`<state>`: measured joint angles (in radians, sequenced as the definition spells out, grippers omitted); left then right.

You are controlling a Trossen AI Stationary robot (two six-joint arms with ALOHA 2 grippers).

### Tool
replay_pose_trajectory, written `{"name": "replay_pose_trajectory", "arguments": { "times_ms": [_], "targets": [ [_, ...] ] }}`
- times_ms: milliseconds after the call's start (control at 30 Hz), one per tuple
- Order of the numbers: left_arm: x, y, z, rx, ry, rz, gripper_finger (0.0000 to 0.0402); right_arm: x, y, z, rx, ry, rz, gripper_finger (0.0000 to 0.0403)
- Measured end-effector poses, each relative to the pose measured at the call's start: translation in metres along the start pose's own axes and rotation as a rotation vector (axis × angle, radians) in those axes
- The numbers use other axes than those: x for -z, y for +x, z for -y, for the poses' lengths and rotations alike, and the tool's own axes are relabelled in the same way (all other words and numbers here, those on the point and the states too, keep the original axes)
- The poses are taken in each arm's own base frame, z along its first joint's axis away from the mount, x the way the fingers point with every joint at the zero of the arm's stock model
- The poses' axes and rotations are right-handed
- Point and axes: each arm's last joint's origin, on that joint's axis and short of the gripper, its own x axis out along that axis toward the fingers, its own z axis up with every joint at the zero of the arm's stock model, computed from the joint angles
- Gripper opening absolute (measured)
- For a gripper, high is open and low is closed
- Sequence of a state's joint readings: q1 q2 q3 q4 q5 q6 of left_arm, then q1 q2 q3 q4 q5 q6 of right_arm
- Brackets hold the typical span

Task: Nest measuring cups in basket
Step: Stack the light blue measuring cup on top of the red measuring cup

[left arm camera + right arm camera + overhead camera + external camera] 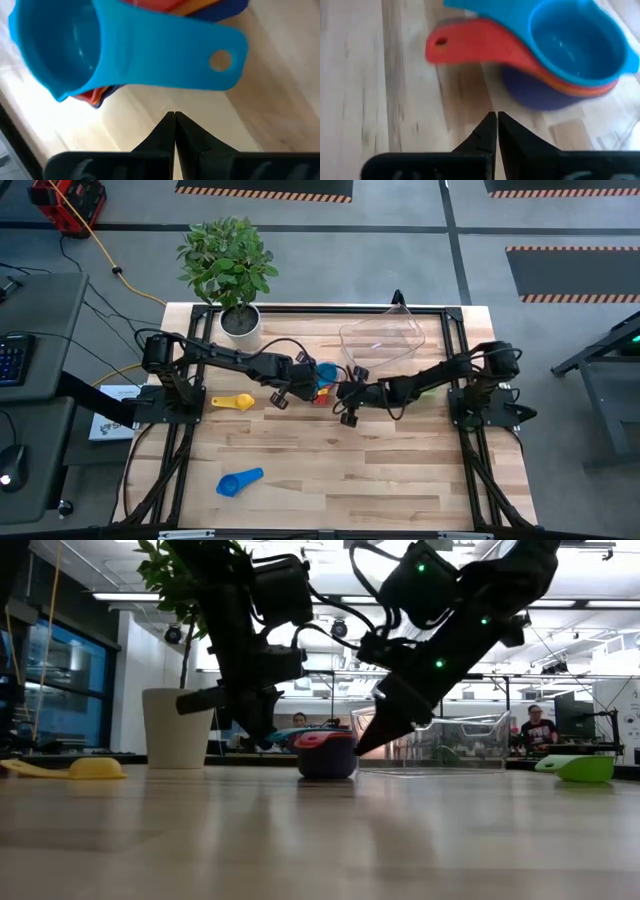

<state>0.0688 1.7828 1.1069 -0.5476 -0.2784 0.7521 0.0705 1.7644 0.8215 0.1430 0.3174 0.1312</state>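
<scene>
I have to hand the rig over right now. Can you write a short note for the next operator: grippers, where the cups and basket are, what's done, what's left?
Left gripper: shut, empty, beside the cup stack.
Right gripper: shut, empty, on the stack's other side.
Stack at table centre: light blue cup on top, then red cup, orange below, dark blue cup at the bottom.
Loose on the table: yellow cup, a second blue cup, green cup.
Basket: holds no cups.
Left: nest the loose cups, move everything into the basket.
</scene>
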Motion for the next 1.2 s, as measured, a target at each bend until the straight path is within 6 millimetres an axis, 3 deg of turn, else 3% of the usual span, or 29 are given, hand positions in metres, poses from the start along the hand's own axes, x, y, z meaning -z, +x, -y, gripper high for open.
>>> {"name": "replay_pose_trajectory", "arguments": {
  "times_ms": [200, 567, 1200],
  "targets": [
    [-0.002, 0.000, -0.001, 0.012, -0.025, 0.040, 0.0000, -0.008, 0.001, -0.001, -0.073, 0.029, 0.080, 0.0002],
    [-0.012, -0.003, 0.006, 0.035, -0.038, 0.107, 0.0000, -0.002, 0.016, -0.006, -0.090, 0.058, 0.088, 0.0000],
    [-0.026, -0.007, 0.011, 0.030, -0.073, 0.206, 0.0000, -0.009, 0.014, -0.007, -0.110, 0.078, 0.159, 0.0000]
  ]
}}
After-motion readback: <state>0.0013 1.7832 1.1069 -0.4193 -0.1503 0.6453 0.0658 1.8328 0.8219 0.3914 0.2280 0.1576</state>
